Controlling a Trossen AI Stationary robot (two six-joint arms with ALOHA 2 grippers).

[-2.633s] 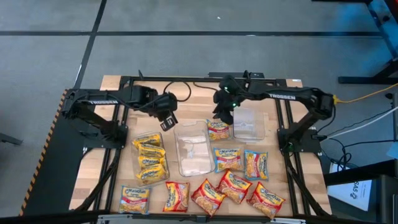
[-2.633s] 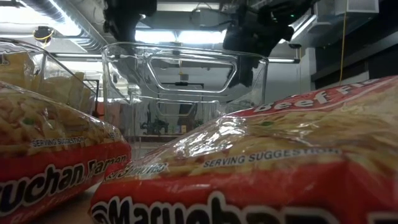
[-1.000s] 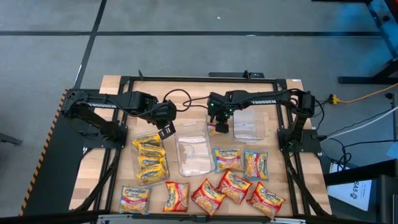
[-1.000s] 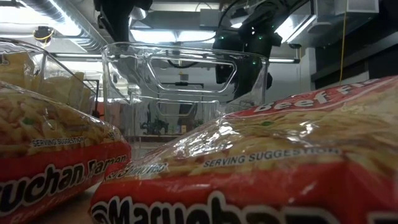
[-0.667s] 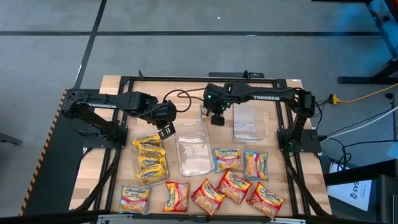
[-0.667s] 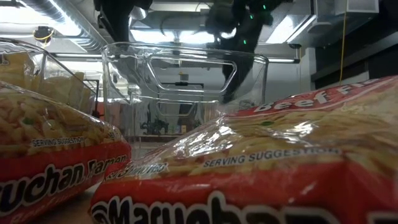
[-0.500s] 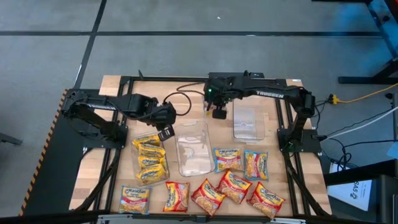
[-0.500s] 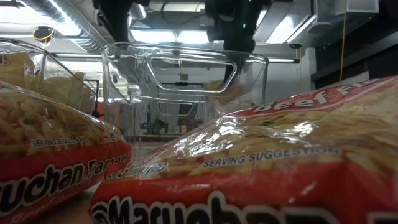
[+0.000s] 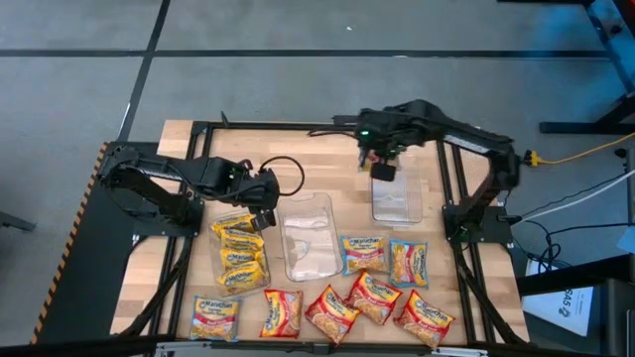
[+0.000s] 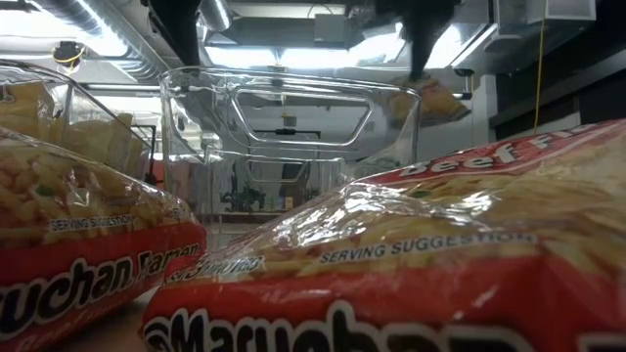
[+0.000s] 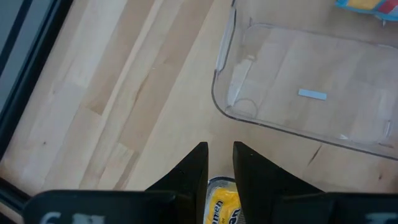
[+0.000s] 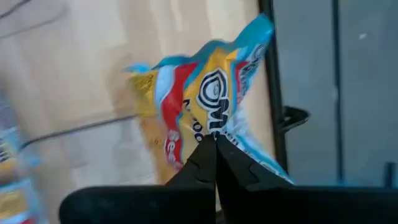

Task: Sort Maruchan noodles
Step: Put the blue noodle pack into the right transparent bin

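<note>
1. Noodles: we see one blue-edged packet [image 12: 211,124] pinched between the closed fingers of the right gripper [image 9: 383,170], hanging in the air above the far end of the right tray [image 9: 397,203].
2. From table height we see that packet [image 10: 428,101] dangling high at the right, beyond the middle tray [image 10: 289,127].
3. We find the left gripper [image 9: 261,214] high above the far end of the left tray [image 9: 241,248], its fingers [image 11: 194,171] slightly parted with a yellow packet [image 11: 222,200] showing in the gap; they do not grip it.
4. Yellow packets [image 9: 241,255] fill the left tray; the middle tray [image 9: 306,238] and right tray hold none.
5. We count eight loose packets [image 9: 374,295] on the table [image 9: 179,134] toward the near edge, two of them just beside the middle tray.
</note>
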